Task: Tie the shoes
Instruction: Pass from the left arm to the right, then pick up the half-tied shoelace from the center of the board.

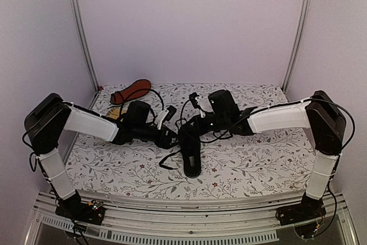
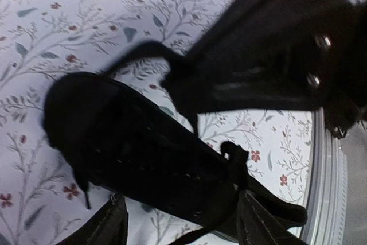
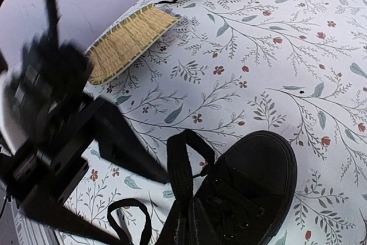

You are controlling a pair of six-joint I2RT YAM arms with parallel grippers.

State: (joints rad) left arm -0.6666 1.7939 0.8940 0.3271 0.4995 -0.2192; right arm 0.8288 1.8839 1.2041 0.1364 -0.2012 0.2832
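- The top view looks down from high at the near side, far enough back to take in the whole table [image 1: 258, 164].
- The left wrist view hangs close over the black shoe [image 2: 143, 153], facing down, with the table's near edge at its right.
- The right wrist view sits low and close, facing the far left corner.
- All three views share that shoe.
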